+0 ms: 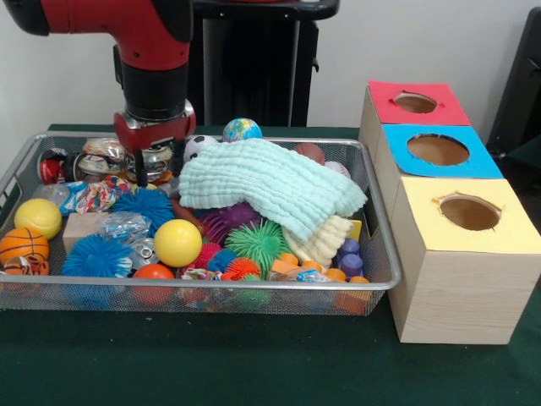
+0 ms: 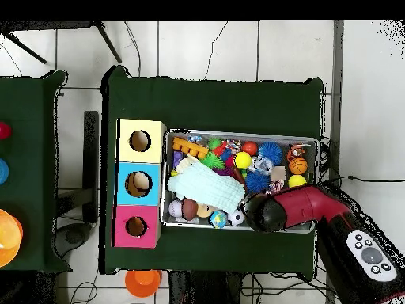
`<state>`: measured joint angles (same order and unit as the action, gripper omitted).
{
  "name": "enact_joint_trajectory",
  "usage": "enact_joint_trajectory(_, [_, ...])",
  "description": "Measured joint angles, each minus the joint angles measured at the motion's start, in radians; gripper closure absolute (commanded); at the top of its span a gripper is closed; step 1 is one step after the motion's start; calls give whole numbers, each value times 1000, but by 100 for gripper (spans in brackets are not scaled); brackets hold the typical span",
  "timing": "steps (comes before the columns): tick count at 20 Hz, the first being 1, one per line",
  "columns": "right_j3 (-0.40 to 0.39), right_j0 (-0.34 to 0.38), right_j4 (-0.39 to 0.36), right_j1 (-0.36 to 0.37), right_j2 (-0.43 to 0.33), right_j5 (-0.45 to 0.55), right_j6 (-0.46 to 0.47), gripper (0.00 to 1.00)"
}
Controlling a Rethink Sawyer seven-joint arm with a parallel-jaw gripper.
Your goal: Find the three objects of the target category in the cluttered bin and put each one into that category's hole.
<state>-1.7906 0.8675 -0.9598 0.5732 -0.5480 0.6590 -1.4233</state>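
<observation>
Front view — end effector (image 1: 150,173) low in bin (image 1: 211,286) | cloth (image 1: 270,188) lies diagonal

Arm: your red and black arm (image 1: 139,42) is reaching in from the upper left of the front view and bending straight down.
Wrist: it is pointing vertically, its black cuff sitting above a red collar.
Gripper: your gripper (image 1: 150,169) is hanging low at the far left; whether it is gripping is not showing.
Overhead: the arm (image 2: 304,210) is slanting in from the lower right.
</observation>
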Motion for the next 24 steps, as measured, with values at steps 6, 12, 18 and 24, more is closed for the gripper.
enact_joint_trajectory(6, [20, -11, -21, -6, 0, 0, 0, 0])
enact_joint_trajectory(12, [32, -23, -46, -10, 0, 0, 0, 0])
enact_joint_trajectory(18, [43, -45, -62, -15, 0, 0, 0, 0])
enact_joint_trajectory(24, [66, -69, -62, -28, 7, 2, 0, 0])
